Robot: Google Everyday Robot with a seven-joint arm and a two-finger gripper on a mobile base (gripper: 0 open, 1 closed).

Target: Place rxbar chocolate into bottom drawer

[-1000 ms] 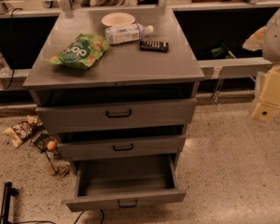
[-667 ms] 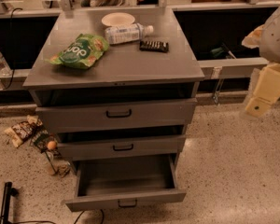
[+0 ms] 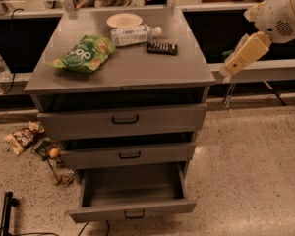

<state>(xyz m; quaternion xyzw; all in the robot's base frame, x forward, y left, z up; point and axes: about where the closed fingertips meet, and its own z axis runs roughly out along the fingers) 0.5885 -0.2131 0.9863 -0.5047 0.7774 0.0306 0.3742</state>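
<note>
On the cabinet top (image 3: 137,70), bottle (image 3: 132,34) flanks rxbar chocolate (image 3: 162,48); gripper (image 3: 228,95) hangs off right, fully open.

Grey cabinet top (image 3: 137,70), seen from the front. A green chip bag (image 3: 83,54) lies at 9 o'clock of its centre. A clear plastic bottle (image 3: 133,34) lies on its side at 1 o'clock, with a white plate (image 3: 124,19) just behind it at 12 o'clock. The top drawer (image 3: 123,122) and middle drawer (image 3: 128,155) stand slightly ajar. Snack wrappers (image 3: 24,136) litter the speckled floor (image 3: 255,171) at the cabinet's 8 o'clock.
</note>
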